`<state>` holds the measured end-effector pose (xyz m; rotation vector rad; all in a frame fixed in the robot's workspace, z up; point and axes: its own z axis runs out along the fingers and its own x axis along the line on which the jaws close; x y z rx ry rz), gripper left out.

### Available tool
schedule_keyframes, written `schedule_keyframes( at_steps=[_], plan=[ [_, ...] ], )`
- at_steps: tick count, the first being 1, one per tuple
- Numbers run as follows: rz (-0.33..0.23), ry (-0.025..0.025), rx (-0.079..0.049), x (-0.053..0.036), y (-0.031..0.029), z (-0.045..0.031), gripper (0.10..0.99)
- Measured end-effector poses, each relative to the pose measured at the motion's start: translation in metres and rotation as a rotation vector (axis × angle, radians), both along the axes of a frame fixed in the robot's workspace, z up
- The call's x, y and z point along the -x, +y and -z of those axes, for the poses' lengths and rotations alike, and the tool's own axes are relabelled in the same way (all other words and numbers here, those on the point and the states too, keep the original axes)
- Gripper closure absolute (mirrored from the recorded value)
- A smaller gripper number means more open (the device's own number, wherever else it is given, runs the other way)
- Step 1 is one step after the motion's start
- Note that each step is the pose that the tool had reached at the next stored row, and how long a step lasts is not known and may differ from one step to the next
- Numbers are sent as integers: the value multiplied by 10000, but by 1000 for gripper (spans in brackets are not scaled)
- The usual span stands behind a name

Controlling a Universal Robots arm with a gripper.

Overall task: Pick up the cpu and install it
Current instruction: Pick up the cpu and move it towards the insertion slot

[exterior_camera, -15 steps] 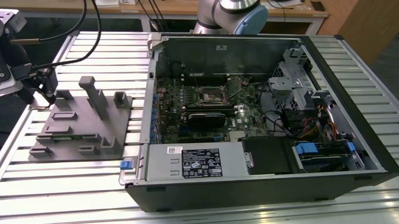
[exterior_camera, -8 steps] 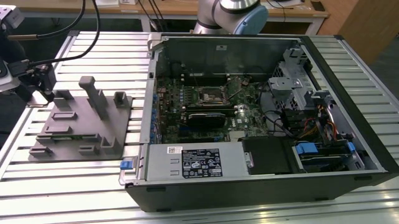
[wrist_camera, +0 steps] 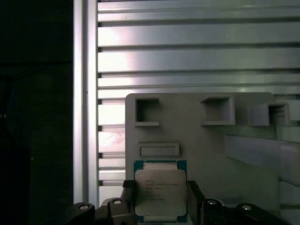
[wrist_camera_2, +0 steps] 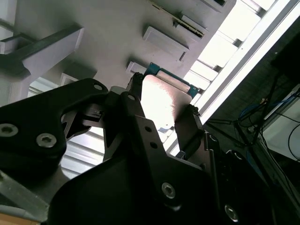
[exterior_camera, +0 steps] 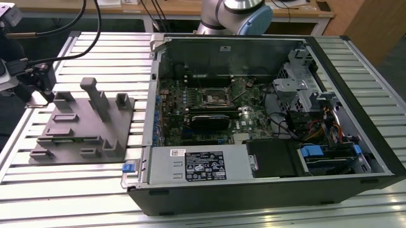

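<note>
— Hand (wrist_camera: 161,202) has its 2 fingers (wrist_camera: 129,200) pressed against opposite edges of the cpu (wrist_camera: 160,190), so I judge it to be gripping the chip.

— Where does that put the chip in the scene?

— Over the grey holder plate (exterior_camera: 76,142), which lies on the slatted worktop (exterior_camera: 63,190) to the exterior view's left of the open computer case (exterior_camera: 266,194). In both wrist views the chip's pale metal top faces the camera, with the holder behind it.

— Is it lifted, or resting in its pocket?

— It is lifted. There is a clear gap under it.

— What could go wrong from here?

— 3 things, I think. The grip is on thin edges alone, so a jolt could let the chip slide or tilt between the fingers. The socket (exterior_camera: 214,97) sits well apart from the holder, deep inside the case on the board. With walls, a drive cage and loose cables close around it, the bulky hand could clip something on the way in.

— And the 3rd?

— Alignment. If the chip arrives tilted or turned the wrong way, I expect it would seat crooked and might damage the socket's contacts. I also cannot tell whether the socket's frame is open to receive it.
</note>
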<state>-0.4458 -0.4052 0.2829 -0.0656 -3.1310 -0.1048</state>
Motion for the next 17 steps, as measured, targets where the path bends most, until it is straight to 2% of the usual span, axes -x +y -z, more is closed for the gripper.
schedule_keyframes(
  at_steps=[9,13,17],
  plan=[
    [0,0,0,0,5,-58,557],
    [0,0,0,0,10,-141,557],
    [0,1,1,0,16,-281,557]
  ],
)
